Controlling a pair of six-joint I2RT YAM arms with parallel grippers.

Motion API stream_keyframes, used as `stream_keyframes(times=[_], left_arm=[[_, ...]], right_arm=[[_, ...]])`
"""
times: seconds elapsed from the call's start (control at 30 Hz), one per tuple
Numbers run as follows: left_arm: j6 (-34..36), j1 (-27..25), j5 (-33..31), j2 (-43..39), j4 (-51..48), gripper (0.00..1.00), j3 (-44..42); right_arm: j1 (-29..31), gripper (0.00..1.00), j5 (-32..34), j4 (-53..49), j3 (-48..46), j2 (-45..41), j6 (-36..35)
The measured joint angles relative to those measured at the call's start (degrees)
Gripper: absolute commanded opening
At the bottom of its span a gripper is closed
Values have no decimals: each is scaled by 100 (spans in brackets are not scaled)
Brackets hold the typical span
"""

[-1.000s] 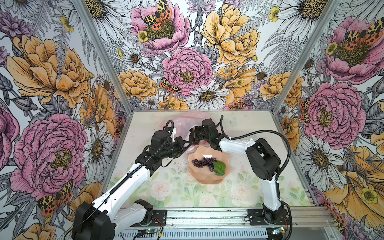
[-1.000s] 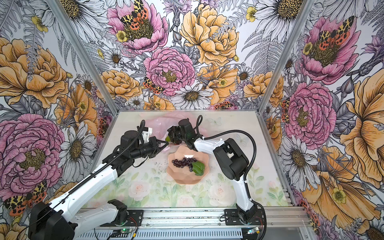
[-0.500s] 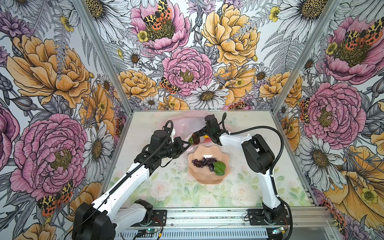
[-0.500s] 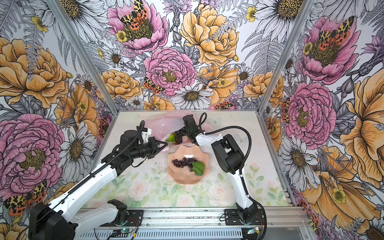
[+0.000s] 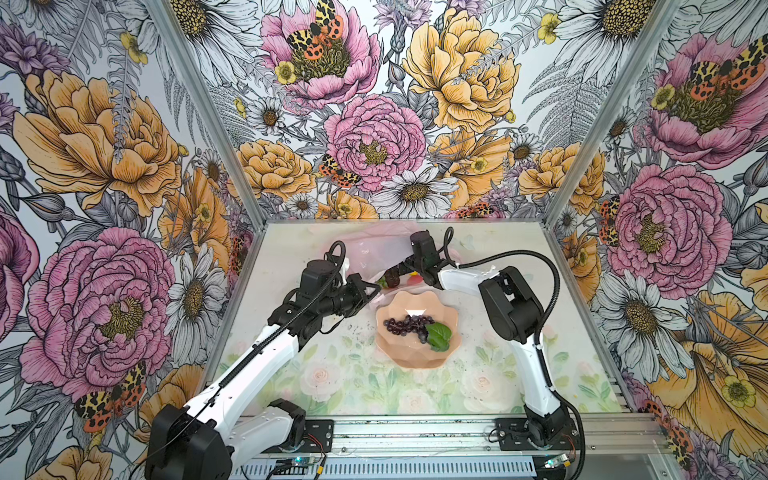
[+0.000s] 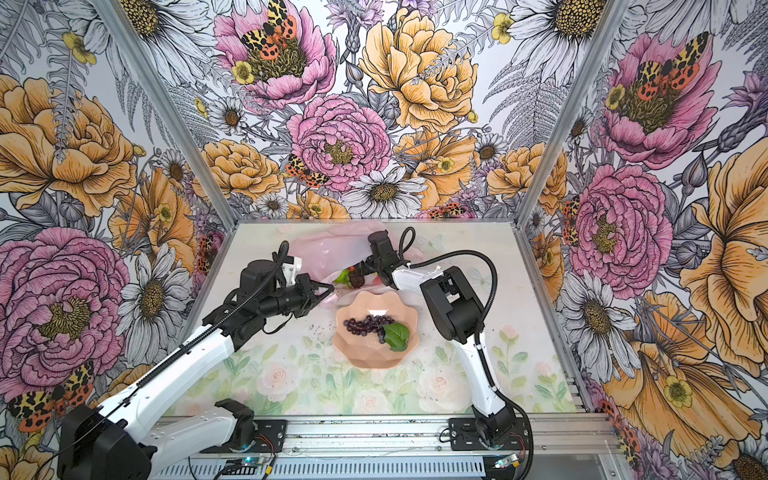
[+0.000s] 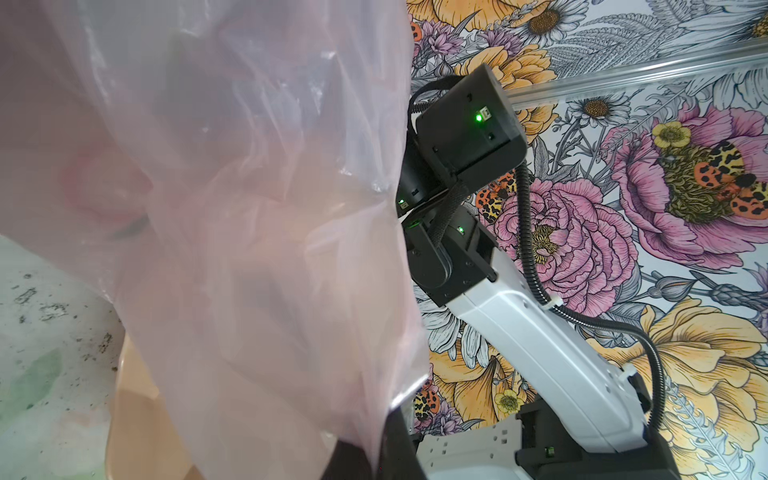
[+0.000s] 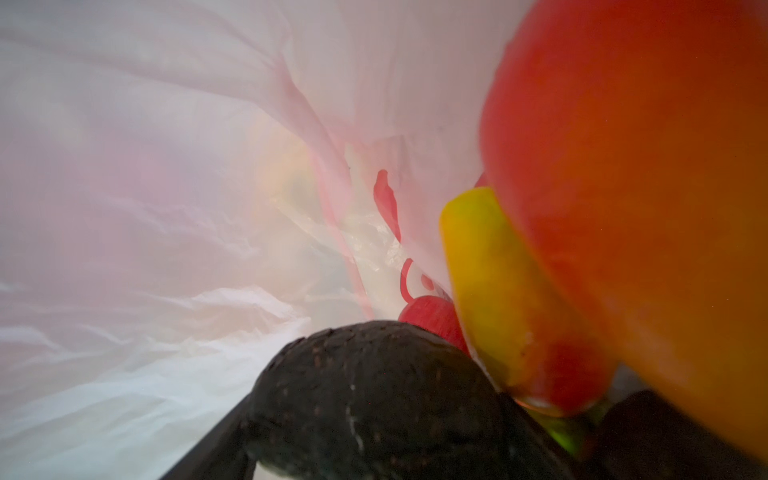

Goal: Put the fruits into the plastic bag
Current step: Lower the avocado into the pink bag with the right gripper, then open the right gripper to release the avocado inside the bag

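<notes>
Pink plastic bag (image 5: 370,249) sits behind the bowl (image 5: 415,355), left gripper (image 5: 371,289) pinching its rim open. Right gripper (image 5: 401,273) reaches inside, avocado (image 8: 374,395) between the jaws; can't tell if gripped or released. Grapes (image 5: 409,325) lie in the bowl. Next move: fetch them.

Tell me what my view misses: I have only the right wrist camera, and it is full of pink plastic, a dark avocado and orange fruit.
Observer: In both top views the left claw is shut on an edge of the plastic bag, holding it up.
Operator: Check for fruit outside the bag.
Observer: The grapes, with their green leaf, lie in the peach bowl.
Operator: Place that bowl for me.
Observer: It stands on the table, just on the robot's side of the bag.
</notes>
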Motion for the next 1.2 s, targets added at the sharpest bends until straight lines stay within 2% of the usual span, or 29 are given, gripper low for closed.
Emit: stream_keyframes(times=[0.27, 0.87, 1.2], left_arm=[[0, 0, 2, 116, 7, 0, 2], [-39, 0, 2, 114, 63, 0, 0], [-39, 4, 0, -81, 61, 0, -59]], right_arm=[[-61, 94, -87, 116, 63, 48, 0], [-61, 94, -205, 201, 96, 85, -2], [-55, 95, -857, 527, -63, 24, -289]])
